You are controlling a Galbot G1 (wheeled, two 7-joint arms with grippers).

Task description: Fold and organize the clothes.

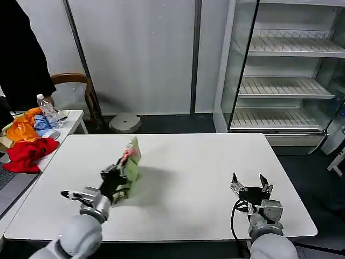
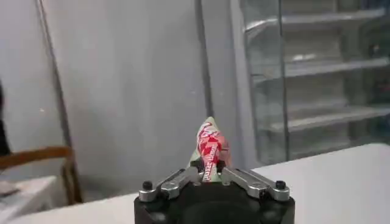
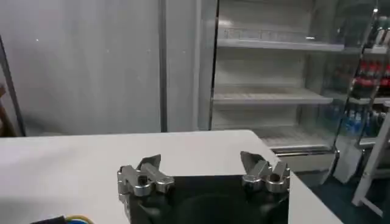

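Centrally bare white table; left gripper pinching upright green shirt; right gripper spread wide, near front edge.

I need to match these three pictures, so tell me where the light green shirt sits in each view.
Head view: the light green shirt is held up left of centre above the white table, pinched by the left gripper.
Left wrist view: shirt stands up between the fingers.
Right wrist view: not in it.
Shared landmark: the glass-door shelf cabinet.
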